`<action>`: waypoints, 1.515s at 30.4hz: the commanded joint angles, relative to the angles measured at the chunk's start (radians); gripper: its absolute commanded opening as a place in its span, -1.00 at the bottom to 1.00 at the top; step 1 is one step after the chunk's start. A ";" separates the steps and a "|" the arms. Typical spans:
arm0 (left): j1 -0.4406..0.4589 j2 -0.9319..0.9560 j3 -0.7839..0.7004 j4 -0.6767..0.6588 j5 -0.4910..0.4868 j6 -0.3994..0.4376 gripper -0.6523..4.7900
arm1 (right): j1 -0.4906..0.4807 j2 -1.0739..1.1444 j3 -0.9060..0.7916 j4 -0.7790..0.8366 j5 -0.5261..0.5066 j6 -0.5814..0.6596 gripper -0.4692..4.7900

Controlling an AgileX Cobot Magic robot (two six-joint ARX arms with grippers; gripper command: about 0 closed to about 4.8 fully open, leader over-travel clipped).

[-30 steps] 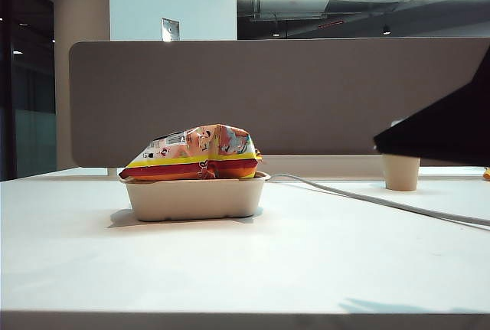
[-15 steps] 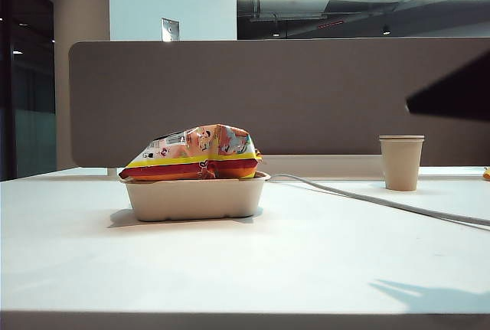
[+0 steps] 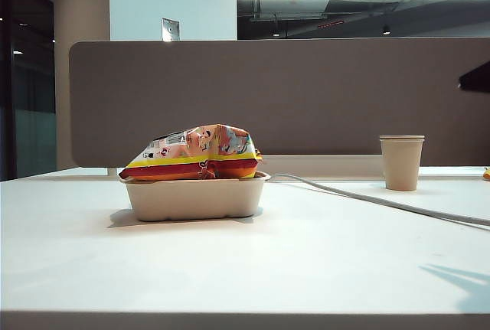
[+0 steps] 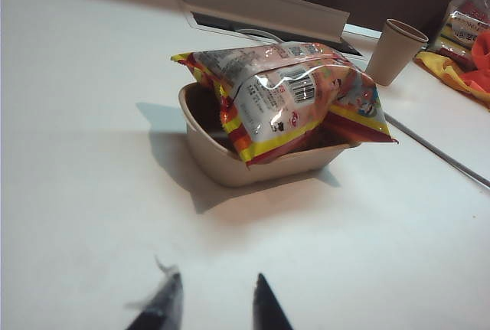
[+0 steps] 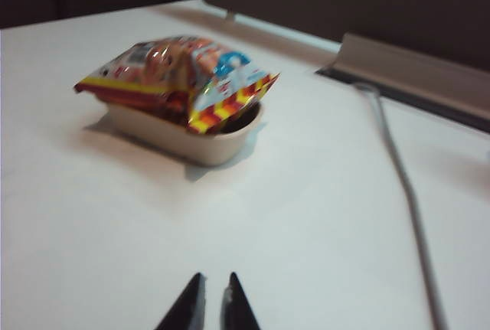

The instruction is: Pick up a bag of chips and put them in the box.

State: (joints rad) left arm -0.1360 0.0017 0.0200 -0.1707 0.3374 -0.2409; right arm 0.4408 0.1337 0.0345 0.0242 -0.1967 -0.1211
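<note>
The bag of chips (image 3: 195, 152), striped red, orange and yellow, lies in the box (image 3: 195, 198), a shallow beige tray left of the table's middle, and bulges above its rim. In the left wrist view the bag (image 4: 291, 96) shows its barcode and overhangs the box (image 4: 226, 165). My left gripper (image 4: 217, 280) hovers over bare table short of the box, open and empty. My right gripper (image 5: 214, 278) is shut on nothing, well away from the bag (image 5: 180, 77) and the box (image 5: 191, 142). Only a dark tip of the right arm (image 3: 478, 79) shows at the exterior view's right edge.
A tall paper cup (image 3: 401, 161) stands at the back right. A grey cable (image 3: 367, 198) runs from the back slot across the right side of the table. A grey partition (image 3: 268, 100) closes off the back. More snack bags (image 4: 467, 47) lie beyond the cup.
The right arm's dark shape has pulled back to the right edge, uncovering the paper cup, and its shadow on the table slid right. Bag and box have not moved.
</note>
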 commanded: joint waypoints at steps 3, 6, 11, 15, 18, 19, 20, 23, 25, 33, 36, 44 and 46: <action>0.000 0.001 -0.003 0.000 -0.001 -0.002 -0.32 | -0.041 -0.031 0.003 -0.017 -0.030 0.002 -0.66; 0.000 0.001 -0.003 0.000 -0.001 -0.002 -0.32 | -0.069 -0.040 0.002 -0.046 -0.051 0.003 -0.66; 0.000 0.001 -0.003 0.000 -0.001 -0.002 -0.32 | -0.120 -0.063 0.002 -0.065 -0.070 0.002 -0.66; 0.000 0.001 -0.003 0.000 -0.001 -0.002 -0.32 | -0.167 -0.094 0.002 -0.094 -0.072 0.003 -0.66; 0.000 0.001 -0.003 0.000 -0.001 -0.002 -0.32 | -0.207 -0.122 0.002 -0.110 -0.086 0.002 -0.66; 0.000 0.001 -0.003 0.000 -0.001 -0.002 -0.32 | -0.220 -0.129 0.002 -0.110 -0.094 0.002 -0.66; 0.000 0.001 -0.003 0.000 -0.001 -0.002 -0.32 | -0.237 -0.130 0.003 -0.108 -0.095 0.003 -0.66; 0.000 0.001 -0.003 0.000 -0.001 -0.002 -0.32 | -0.271 -0.130 0.003 -0.109 -0.101 0.003 -0.66; 0.000 0.001 -0.003 0.000 -0.001 -0.002 -0.32 | -0.288 -0.130 0.003 -0.109 -0.102 0.003 -0.66; 0.000 0.001 -0.003 0.000 -0.001 -0.002 -0.32 | -0.336 -0.130 0.002 -0.110 -0.094 0.002 -0.66; 0.000 0.001 -0.003 0.000 -0.001 -0.002 -0.32 | -0.342 -0.130 0.002 -0.110 -0.085 0.002 -0.66; 0.000 0.001 -0.003 0.000 -0.001 -0.002 -0.32 | -0.340 -0.130 0.002 -0.110 -0.068 0.002 -0.66; 0.000 0.001 -0.003 0.000 -0.001 -0.002 -0.32 | -0.340 -0.130 0.002 -0.110 -0.068 0.002 -0.66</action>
State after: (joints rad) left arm -0.1360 0.0017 0.0200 -0.1707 0.3370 -0.2409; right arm 0.0998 0.0025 0.0345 -0.0967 -0.2649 -0.1211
